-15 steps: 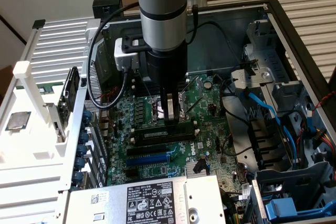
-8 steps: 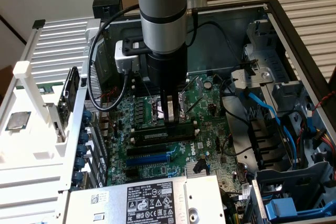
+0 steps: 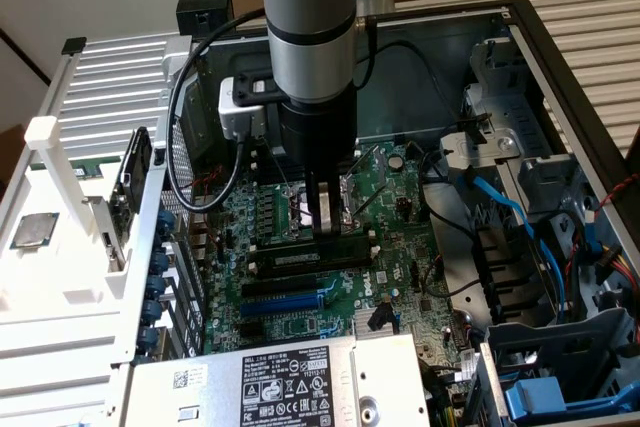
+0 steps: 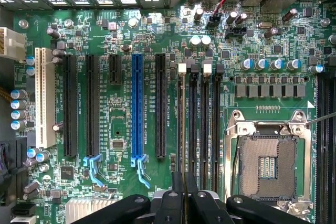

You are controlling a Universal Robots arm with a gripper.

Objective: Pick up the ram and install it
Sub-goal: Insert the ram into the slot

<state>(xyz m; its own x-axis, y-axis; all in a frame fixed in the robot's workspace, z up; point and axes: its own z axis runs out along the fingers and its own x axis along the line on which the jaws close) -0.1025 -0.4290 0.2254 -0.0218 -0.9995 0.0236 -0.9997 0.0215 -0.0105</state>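
The ram (image 4: 182, 129) shows edge-on as a thin strip lying along the memory slot farthest from the CPU socket, beside the other black memory slots (image 4: 203, 129). My gripper (image 4: 184, 192) is shut on it near its middle, a black finger on each side. In the exterior view the gripper (image 3: 322, 232) points straight down inside the open computer case, its fingertips at the row of memory slots (image 3: 290, 260) on the green motherboard (image 3: 400, 217). How deep the ram sits in the slot I cannot tell.
The open CPU socket (image 4: 270, 166) lies close beside the slots, and the blue expansion slot (image 4: 137, 108) and black ones lie on the other side. A power supply (image 3: 290, 382), blue cables (image 3: 500, 202) and a drive cage (image 3: 560, 387) crowd the case. A white rack (image 3: 60, 247) stands outside it.
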